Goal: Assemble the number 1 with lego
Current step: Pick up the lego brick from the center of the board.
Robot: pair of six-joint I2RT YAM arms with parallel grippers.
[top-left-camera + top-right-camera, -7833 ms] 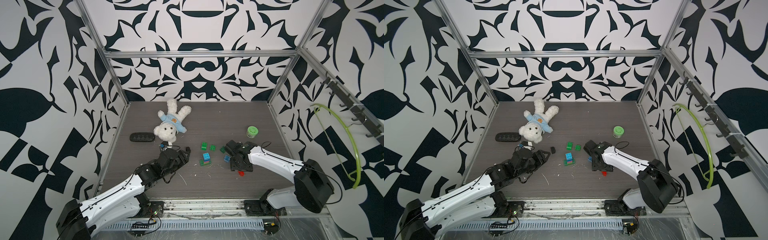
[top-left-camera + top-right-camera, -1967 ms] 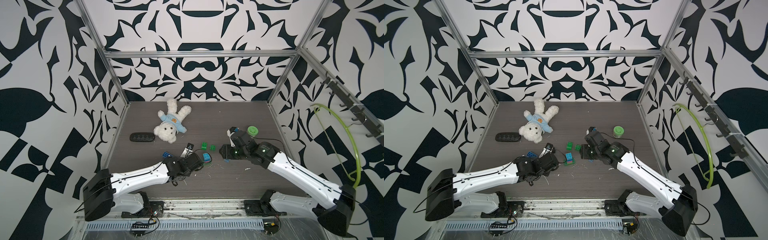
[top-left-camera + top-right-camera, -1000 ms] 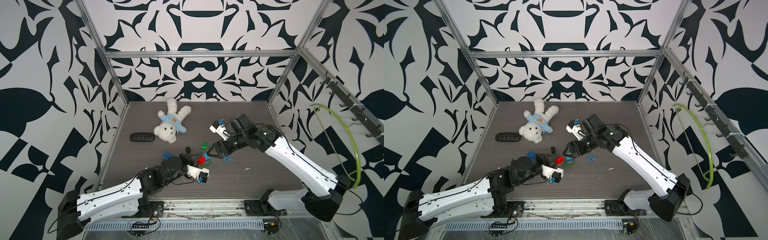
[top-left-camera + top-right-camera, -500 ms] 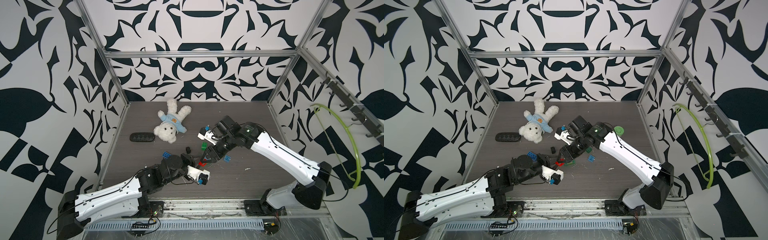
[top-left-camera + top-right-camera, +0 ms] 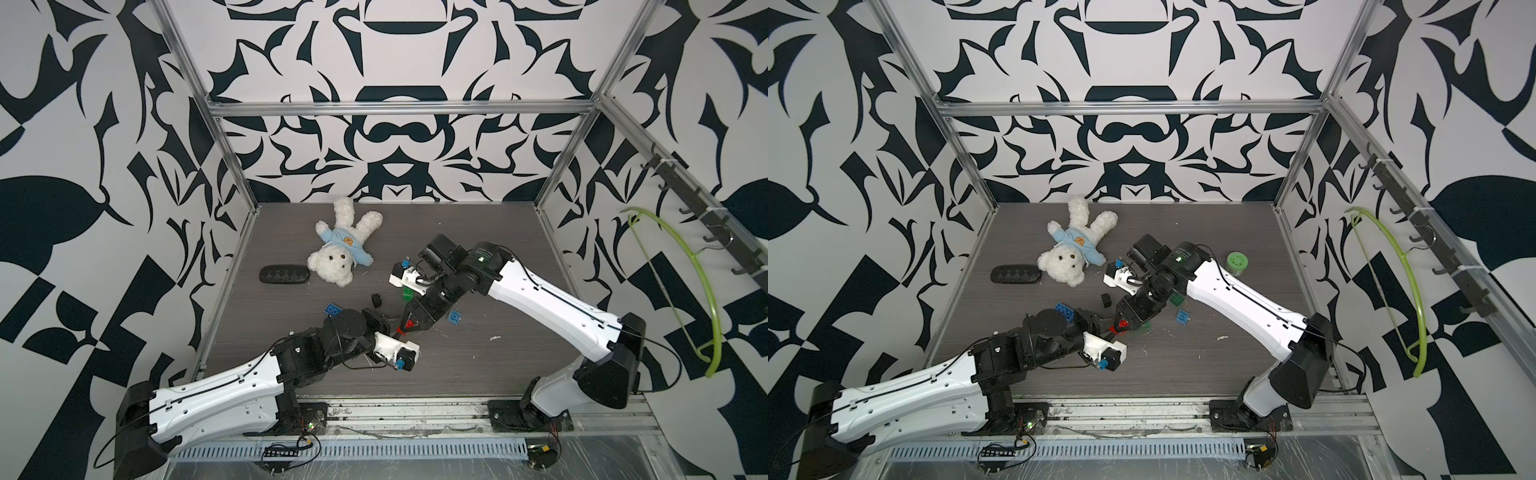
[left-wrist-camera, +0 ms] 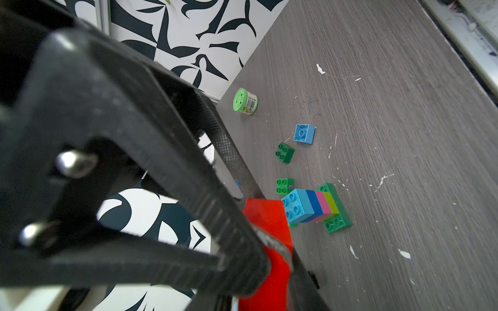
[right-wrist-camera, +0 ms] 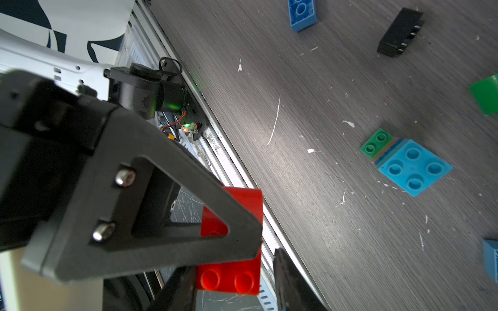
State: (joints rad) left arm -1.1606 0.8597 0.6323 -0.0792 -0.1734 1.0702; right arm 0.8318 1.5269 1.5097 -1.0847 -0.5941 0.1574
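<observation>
Half the red brick (image 7: 229,277) behind fingers (image 7: 167,250)

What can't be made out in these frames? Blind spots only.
- Whether the right gripper grips the red brick: its own finger covers most of the brick in the right wrist view; too small in both top views.
- Brick stack: largely hidden behind the right gripper in both top views.
- Green-lidded jar: hidden in a top view by the right arm.
- Light blue brick: cut off by the right wrist view's edge.
</observation>
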